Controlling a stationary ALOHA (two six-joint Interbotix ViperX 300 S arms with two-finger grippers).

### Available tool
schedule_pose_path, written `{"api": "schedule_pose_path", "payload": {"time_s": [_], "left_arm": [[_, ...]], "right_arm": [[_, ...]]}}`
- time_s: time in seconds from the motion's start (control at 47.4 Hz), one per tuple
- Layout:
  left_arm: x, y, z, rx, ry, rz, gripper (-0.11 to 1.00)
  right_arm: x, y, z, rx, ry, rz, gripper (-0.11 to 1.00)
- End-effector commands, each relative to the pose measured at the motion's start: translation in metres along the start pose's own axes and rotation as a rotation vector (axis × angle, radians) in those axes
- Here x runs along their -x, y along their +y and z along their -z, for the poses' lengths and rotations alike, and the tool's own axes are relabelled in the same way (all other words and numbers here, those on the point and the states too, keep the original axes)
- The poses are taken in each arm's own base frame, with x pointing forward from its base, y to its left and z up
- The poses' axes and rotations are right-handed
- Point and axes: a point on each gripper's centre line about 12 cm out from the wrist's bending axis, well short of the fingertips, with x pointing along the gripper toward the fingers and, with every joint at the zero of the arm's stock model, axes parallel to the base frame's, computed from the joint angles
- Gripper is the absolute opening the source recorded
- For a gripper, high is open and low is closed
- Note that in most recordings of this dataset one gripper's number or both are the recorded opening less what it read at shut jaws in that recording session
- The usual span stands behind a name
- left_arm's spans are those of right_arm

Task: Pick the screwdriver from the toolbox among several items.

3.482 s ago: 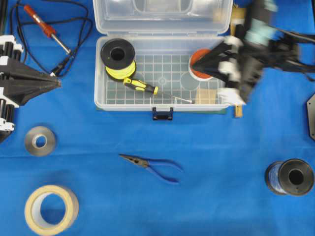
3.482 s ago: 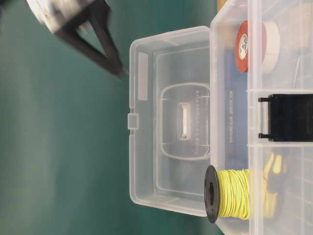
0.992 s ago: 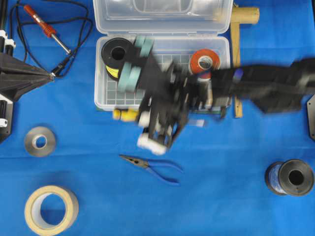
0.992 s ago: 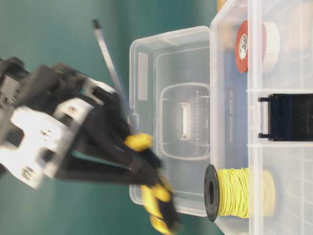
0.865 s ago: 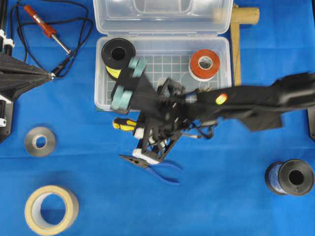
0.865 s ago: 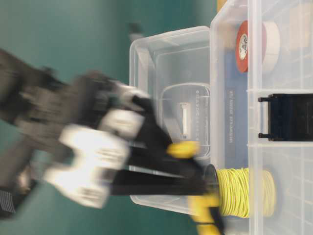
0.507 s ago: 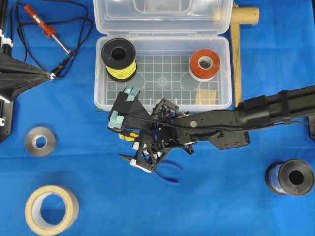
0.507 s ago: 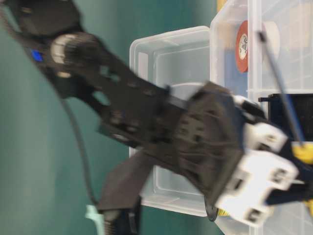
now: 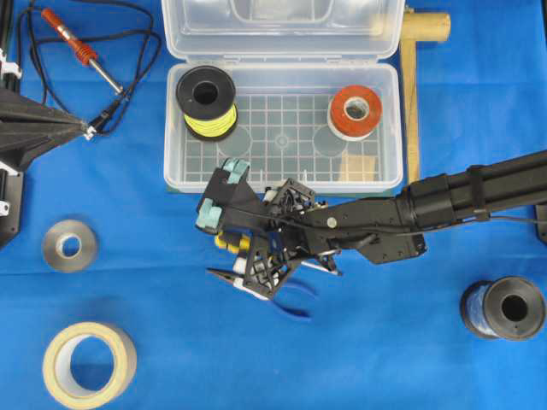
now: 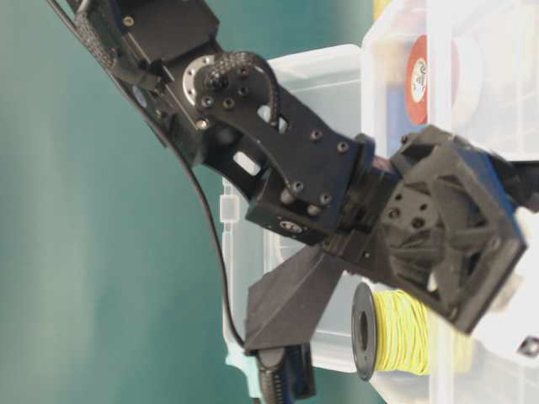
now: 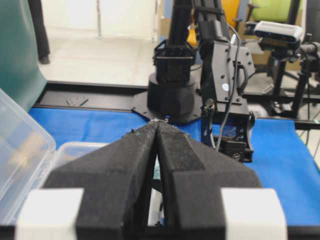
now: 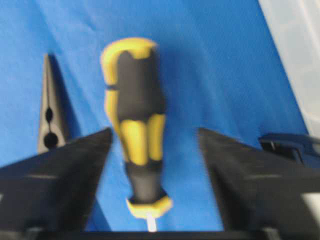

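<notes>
The long black right arm (image 9: 461,196) of tube links is showing a pale teal camera block (image 9: 224,192) near its wrist, and a thin black cable is running along it. From table level, its matte black wrist plates (image 10: 278,151) are carrying many small round screw heads and 1 silver disc. The black wedge-shaped left gripper (image 11: 159,165) is wearing foam-like pads, with 2 white tape bands lower on its fingers (image 11: 50,207).
</notes>
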Motion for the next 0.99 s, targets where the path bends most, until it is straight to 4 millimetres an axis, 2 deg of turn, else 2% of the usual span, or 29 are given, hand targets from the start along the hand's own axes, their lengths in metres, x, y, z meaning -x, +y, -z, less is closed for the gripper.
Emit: {"api": "schedule_pose_path", "payload": {"time_s": [0.0, 0.084, 0.127, 0.253, 0.401, 0.57, 0.76, 0.971], "left_arm": [[-0.002, 0.0, -0.009, 0.001, -0.023, -0.003, 0.0], [-0.002, 0.0, -0.008, 0.001, -0.022, -0.003, 0.0], [-0.002, 0.0, -0.009, 0.003, -0.023, -0.003, 0.0], [-0.002, 0.0, -0.008, 0.007, -0.018, -0.003, 0.0], [-0.002, 0.0, -0.007, 0.01, -0.014, -0.003, 0.0], [-0.002, 0.0, -0.006, 0.01, -0.008, -0.003, 0.0], [-0.002, 0.0, -0.005, 0.01, -0.005, -0.003, 0.0], [-0.002, 0.0, -0.003, 0.009, 0.005, -0.003, 0.0]], "right_arm": [[0.033, 0.0, -0.013, 0.01, -0.036, 0.005, 0.8], [0.062, -0.003, -0.022, 0.033, -0.071, 0.025, 0.74], [0.084, -0.003, -0.027, 0.049, -0.103, 0.029, 0.72], [0.137, -0.009, -0.037, 0.094, -0.201, 0.042, 0.73], [0.18, -0.027, -0.035, 0.135, -0.291, 0.058, 0.73], [0.211, -0.063, -0.007, 0.182, -0.366, 0.067, 0.73], [0.243, -0.095, 0.034, 0.214, -0.499, -0.074, 0.73], [0.253, -0.13, 0.081, 0.258, -0.594, -0.184, 0.72]]}}
